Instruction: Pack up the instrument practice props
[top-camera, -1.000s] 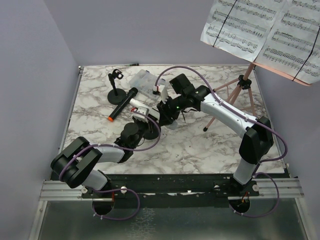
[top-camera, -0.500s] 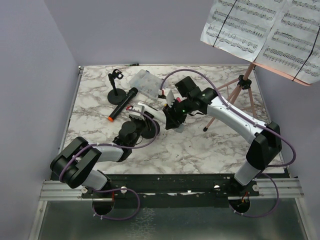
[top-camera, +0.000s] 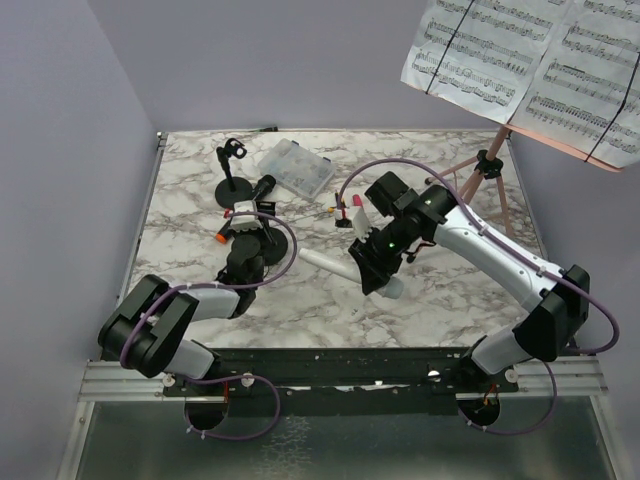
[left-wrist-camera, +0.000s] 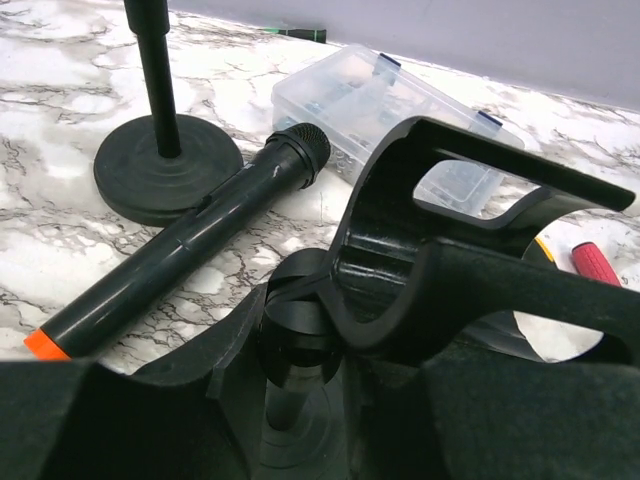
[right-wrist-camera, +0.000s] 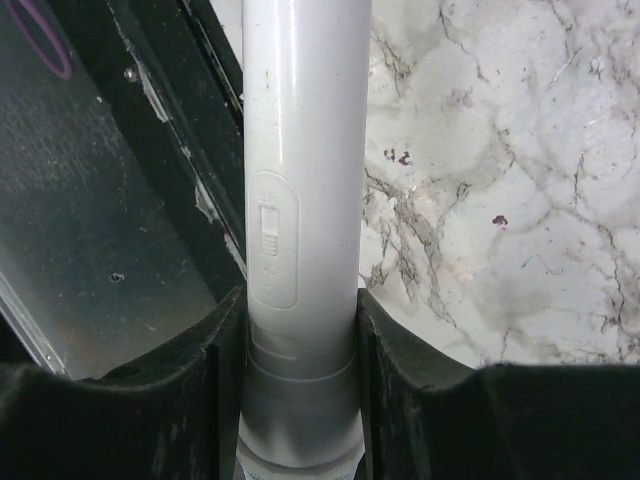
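My right gripper (top-camera: 372, 268) (right-wrist-camera: 300, 335) is shut on the grey-white microphone (top-camera: 322, 261) (right-wrist-camera: 300, 150) and holds it above the table's front middle. My left gripper (top-camera: 243, 228) (left-wrist-camera: 300, 335) is shut on the stem of a black mic holder, whose clip (left-wrist-camera: 440, 220) fills the left wrist view. The black microphone (top-camera: 262, 188) (left-wrist-camera: 190, 250) with an orange end lies just beyond it. The second round-based holder (top-camera: 231, 186) (left-wrist-camera: 165, 165) stands behind that. White sheet-music pages (top-camera: 530, 60) rest on the pink tripod (top-camera: 480, 175) at the back right.
A clear plastic compartment box (top-camera: 295, 168) (left-wrist-camera: 400, 100) lies at the back centre. Small red and yellow screwdrivers (top-camera: 345, 210) lie right of it; the red one also shows in the left wrist view (left-wrist-camera: 598, 262). The table's front edge and metal rail (right-wrist-camera: 120, 230) lie below the right gripper.
My right arm has carried the grey-white microphone forward and to the right, away from the left gripper. My left gripper has moved left and back with the holder, toward the black microphone.
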